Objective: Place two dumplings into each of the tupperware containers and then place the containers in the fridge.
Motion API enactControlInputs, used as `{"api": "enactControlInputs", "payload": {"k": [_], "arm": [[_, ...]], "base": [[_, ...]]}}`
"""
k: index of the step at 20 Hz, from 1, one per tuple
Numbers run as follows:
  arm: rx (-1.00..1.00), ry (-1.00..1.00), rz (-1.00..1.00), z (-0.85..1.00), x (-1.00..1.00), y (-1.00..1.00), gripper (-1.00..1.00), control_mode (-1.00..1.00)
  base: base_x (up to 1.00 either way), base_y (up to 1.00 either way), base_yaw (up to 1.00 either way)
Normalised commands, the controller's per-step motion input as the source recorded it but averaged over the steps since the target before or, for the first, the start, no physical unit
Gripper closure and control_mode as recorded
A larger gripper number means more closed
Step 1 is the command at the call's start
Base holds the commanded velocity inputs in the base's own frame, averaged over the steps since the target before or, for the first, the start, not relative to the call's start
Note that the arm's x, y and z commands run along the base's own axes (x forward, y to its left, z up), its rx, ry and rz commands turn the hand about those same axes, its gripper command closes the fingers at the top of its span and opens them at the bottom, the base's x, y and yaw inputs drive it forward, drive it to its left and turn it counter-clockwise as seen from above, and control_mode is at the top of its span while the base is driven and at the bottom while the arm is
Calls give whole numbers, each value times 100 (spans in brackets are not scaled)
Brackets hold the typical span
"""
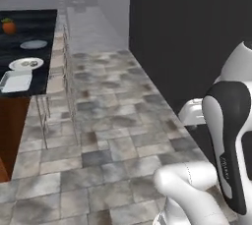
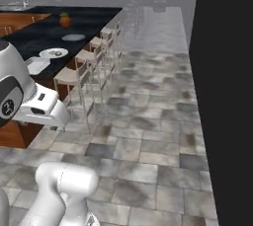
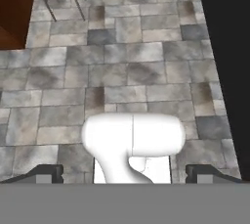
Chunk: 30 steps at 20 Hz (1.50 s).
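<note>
Task looks about half done, judging by how things lie now. Landmark: the black counter [image 1: 29,47], far off to the robot's front-left across a stone-tile floor [image 1: 113,135]. One tupperware container [image 1: 15,81] sits at the counter's near end, close to the front edge; it's also in the right base view, partly behind the arm, so I can't tell whether it's empty. Can't make out a 2nd container w/ certainty. Just beyond it on the counter is a round plate [image 1: 26,64] w/ a couple of small tan lumps on it, prob. the dumplings [image 1: 30,63], too small to count for sure. Further back along the counter a 2nd plate [image 1: 33,44], looks bare, then a small orange-red fruit or veg [image 1: 8,25] nr the far end. Bar stools [image 2: 74,79] line the counter's floor side. Gripper [image 3: 124,171]: claw released, jaws spread wide w/ nothing between them, pointing down at the floor, well apart from the counter. Fridge: can't ID it; the tall dark panel [image 1: 187,32] across the floor from the counter may or may not be part of it. So, my read: one container w/ 2 dumplings apparently put away already. Left: get to the counter, load the last 2 dumplings into the remaining container, carry it to the fridge.
</note>
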Motion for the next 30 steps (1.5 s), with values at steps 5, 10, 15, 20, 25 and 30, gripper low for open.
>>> {"api": "enactControlInputs", "payload": {"k": [5, 10, 15, 20, 25, 30], "arm": [[0, 0, 0, 0, 0, 0, -100, 100], [0, 0, 0, 0, 0, 0, -100, 100], [0, 0, 0, 0, 0, 0, -100, 100], [0, 0, 0, 0, 0, 0, -100, 100], [0, 0, 0, 0, 0, 0, -100, 100], [0, 0, 0, 0, 0, 0, -100, 100]], "base": [[83, -80, 60], [81, -81, 59], [77, -83, 57], [68, -83, 58], [63, -84, 59], [44, -86, 59]]}}
